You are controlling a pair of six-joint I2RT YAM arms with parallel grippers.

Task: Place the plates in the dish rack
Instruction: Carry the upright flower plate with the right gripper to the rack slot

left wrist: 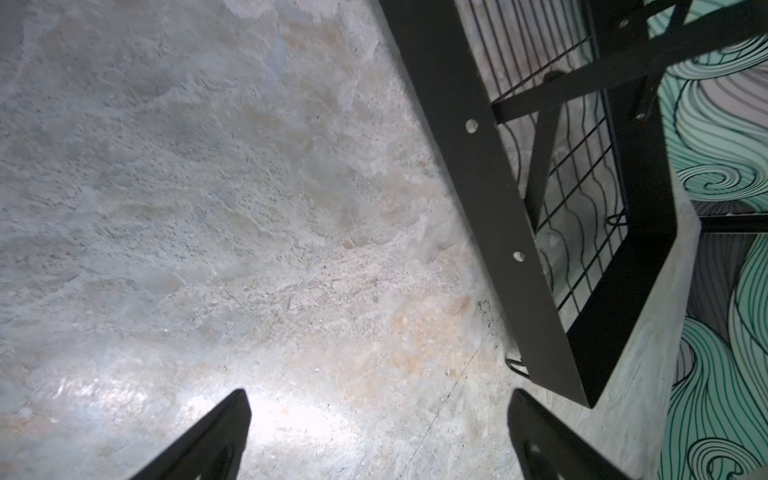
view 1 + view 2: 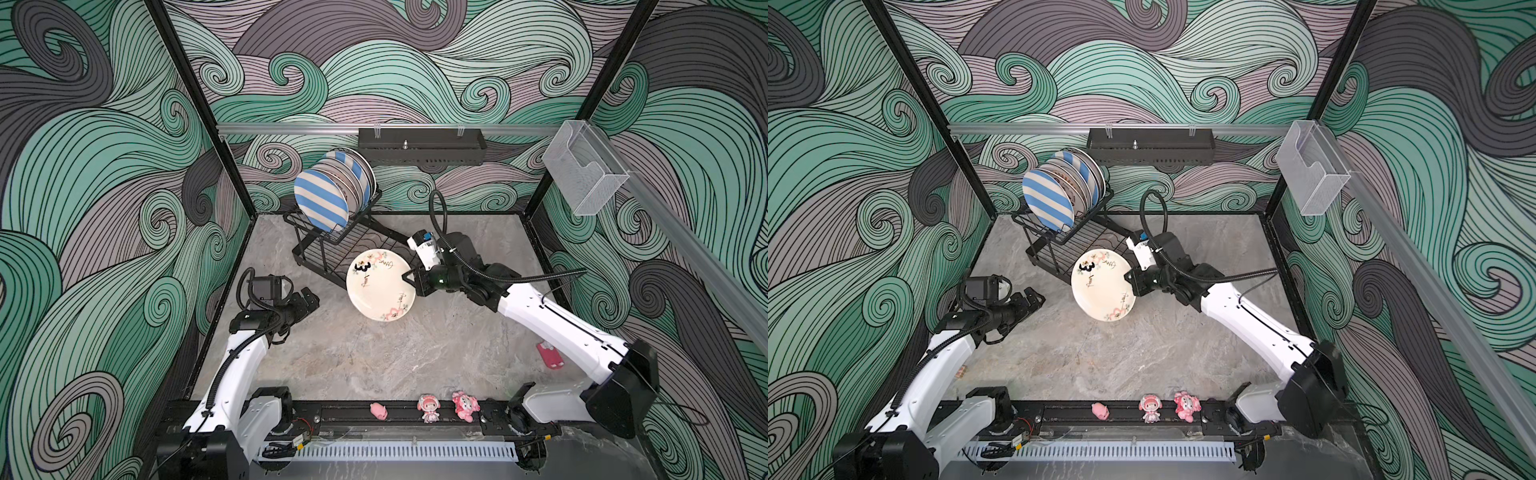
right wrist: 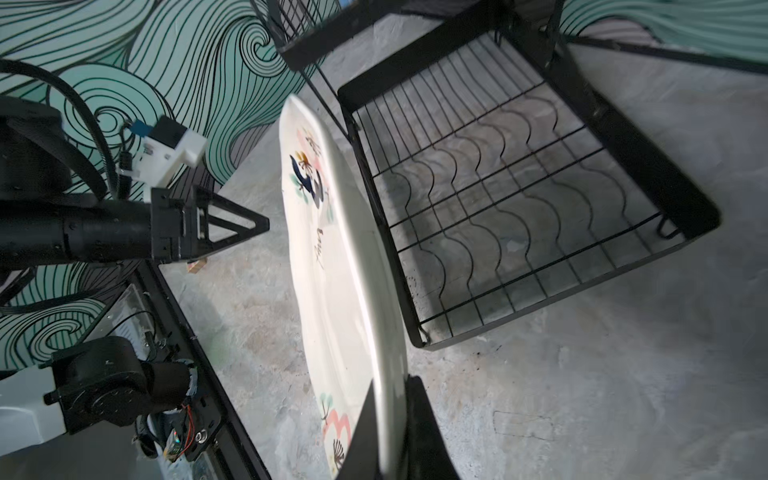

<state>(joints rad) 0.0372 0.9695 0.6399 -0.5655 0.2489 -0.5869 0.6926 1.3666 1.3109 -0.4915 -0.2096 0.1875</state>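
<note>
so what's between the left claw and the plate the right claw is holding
Nothing: in both top views only bare tabletop separates the left claw from the floral plate. The right wrist view shows it too.

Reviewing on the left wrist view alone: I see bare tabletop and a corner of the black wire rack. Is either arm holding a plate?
Observer: Yes. The right pincer is shut on the rim of the cream floral plate.
Operator: Is it in the rack?
Observer: Not yet; it hangs on edge just outside the lower tray of the dish rack.
Operator: Anything loaded?
Observer: Several stand in the upper tier, the blue-striped plate in front.
</note>
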